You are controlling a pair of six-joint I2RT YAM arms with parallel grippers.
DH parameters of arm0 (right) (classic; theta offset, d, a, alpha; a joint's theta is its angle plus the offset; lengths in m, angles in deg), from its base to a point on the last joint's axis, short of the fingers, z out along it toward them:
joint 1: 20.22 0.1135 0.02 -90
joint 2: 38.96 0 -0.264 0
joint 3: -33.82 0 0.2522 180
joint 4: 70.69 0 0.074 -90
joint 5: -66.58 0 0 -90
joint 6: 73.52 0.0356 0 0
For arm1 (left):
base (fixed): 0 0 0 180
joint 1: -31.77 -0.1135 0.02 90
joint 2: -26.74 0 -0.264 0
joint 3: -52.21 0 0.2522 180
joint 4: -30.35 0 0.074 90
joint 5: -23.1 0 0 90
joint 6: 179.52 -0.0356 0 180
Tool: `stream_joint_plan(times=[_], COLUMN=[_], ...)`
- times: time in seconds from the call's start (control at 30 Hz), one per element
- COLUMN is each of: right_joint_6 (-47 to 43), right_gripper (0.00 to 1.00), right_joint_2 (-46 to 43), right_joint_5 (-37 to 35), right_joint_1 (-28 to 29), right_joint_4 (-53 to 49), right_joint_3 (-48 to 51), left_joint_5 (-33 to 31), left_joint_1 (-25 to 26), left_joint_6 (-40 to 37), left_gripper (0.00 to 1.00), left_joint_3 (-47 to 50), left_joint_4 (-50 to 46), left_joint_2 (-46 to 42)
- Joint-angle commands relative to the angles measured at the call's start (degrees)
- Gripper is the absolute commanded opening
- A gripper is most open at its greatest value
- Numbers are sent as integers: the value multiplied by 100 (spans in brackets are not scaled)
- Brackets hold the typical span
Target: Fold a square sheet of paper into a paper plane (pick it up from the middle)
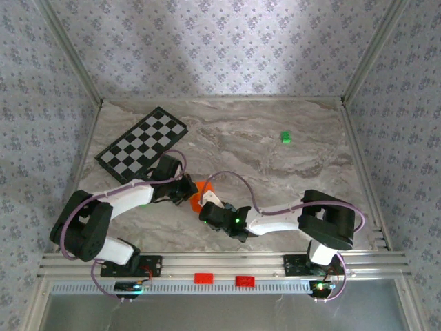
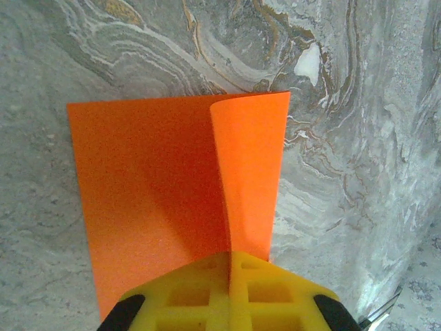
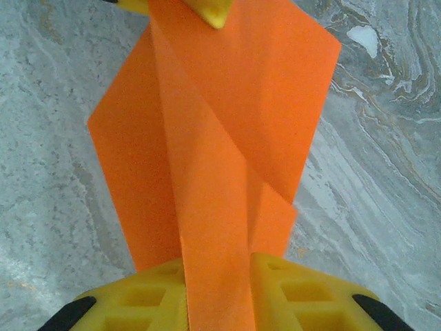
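The left gripper (image 2: 229,293) is clamped on the paper (image 2: 151,193). The right gripper (image 3: 217,293) pinches the opposite end. The paper lies straight ahead of each gripper and spans the gap between them, with its fold running gripper to gripper. Both arms are equally near.

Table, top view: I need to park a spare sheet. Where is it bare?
Bare table runs between the checkered board and the green block, and below that block toward the right arm. Crowded: near centre, where left tool and right tool meet at the orange paper.
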Motion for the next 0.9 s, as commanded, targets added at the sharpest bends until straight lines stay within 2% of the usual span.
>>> stream_joint_plan(times=[0.0,0.13,0.43,0.67,0.87], right_joint_6=[65,99,142,159,247], right_gripper=[26,24,27,22,11], right_joint_2=[74,18,-100,-65,-75], right_joint_5=[-138,-36,154,178,264], right_joint_1=[-30,-61,-141,-161,-179], right_joint_4=[-107,78,398,283,337], right_joint_3=[-107,-37,109,104,155], left_joint_5=[112,112,130,130,123], left_joint_1=[0,-5,2,6,3], left_joint_6=[28,19,9,9,-11], left_gripper=[4,4,4,4,6], left_joint_3=[-82,-88,-100,-117,-147], left_joint_4=[4,-9,-9,-9,-26], left_joint_2=[10,26,56,73,70])
